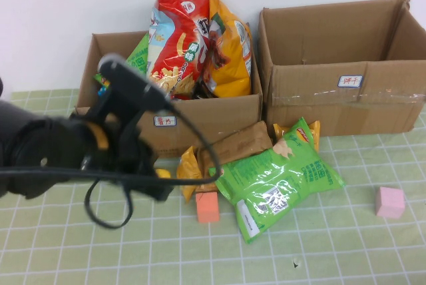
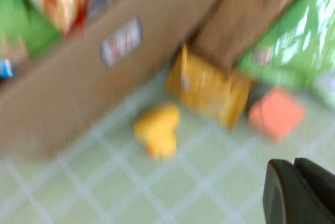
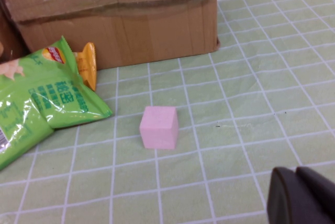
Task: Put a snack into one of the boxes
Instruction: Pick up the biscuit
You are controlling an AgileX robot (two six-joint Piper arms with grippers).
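The box point(image 1: 206, 115) at the back left holds red point(image 1: 176, 35), orange point(image 1: 229, 45) and green snack bags. The taped box point(image 1: 343, 92) stands to its right. A large green chip bag point(image 1: 276, 178), a brown packet point(image 1: 239, 145) and yellow packets point(image 1: 190, 168) lie on the table in front of them. My left gripper point(image 1: 160, 192) is shut and empty, well above the table in front of the left box; in the left wrist view it point(image 2: 294, 192) is near a small yellow item point(image 2: 158, 129) and a yellow packet point(image 2: 209, 85). My right gripper point(image 3: 297, 198) is shut and empty above the mat.
An orange cube point(image 1: 207, 206) lies to the left of the green bag. A pink cube point(image 1: 389, 202) sits at the right, also in the right wrist view point(image 3: 158, 126). The taped box point(image 3: 115, 20) and the green bag point(image 3: 36, 98) show there too. Green tiled mat point(image 1: 333, 252) covers the table.
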